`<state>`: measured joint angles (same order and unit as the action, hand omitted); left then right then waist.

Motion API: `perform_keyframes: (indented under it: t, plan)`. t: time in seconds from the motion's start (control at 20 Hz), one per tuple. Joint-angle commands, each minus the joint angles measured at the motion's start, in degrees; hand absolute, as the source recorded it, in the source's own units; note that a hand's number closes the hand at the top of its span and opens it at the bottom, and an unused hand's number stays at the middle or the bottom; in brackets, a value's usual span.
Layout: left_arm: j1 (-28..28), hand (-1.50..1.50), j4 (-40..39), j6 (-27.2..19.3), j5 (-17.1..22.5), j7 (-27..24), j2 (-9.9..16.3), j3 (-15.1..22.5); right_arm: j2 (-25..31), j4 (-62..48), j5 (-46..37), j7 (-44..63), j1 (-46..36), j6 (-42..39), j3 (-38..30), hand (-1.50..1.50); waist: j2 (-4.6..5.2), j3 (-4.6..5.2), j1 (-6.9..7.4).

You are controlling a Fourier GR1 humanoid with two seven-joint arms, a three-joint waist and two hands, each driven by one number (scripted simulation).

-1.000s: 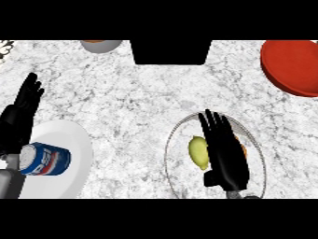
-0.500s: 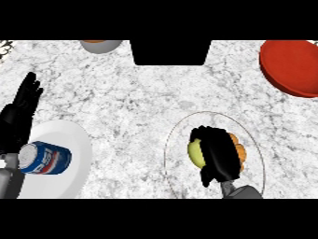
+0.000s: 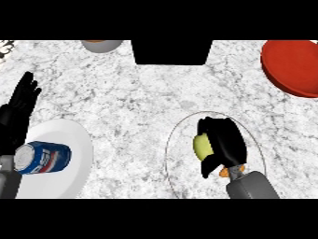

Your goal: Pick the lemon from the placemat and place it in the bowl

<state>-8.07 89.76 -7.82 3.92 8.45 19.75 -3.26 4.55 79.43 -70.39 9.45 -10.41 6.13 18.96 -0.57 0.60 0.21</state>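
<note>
We note the right hand (image 3: 223,144) curled round the lemon (image 3: 202,146) on the placemat (image 3: 254,140); bowl (image 3: 300,67) lies upper right of it.

A white plate (image 3: 65,140) sits on the marbled counter (image 3: 141,93) at the left, with a blue drink can (image 3: 44,158) standing on it. A grey cup (image 3: 102,45) shows at the top edge

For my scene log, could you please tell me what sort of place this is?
Probably a kitchen counter: a marbled worktop holding a red bowl, a white plate with a drinks can, and a lemon.
</note>
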Motion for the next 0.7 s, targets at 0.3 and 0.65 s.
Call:
perform_keyframes:
  t: [0.3, 0.65]
  plan:
    - [-0.3, 0.00, -1.1, 0.6, -0.7, -0.5, -0.4, -0.5, 20.0, -7.4, 16.0, -22.9, -12.3, -23.5, -11.9, 1.50, 0.58, -0.60, 0.06]
    - [0.4, 0.00, -1.9, -0.3, -1.7, -1.6, -2.0, -0.1, 24.8, 2.1, 21.9, -22.7, -14.9, -18.4, -24.7, 1.50, 0.35, -0.58, -0.88]
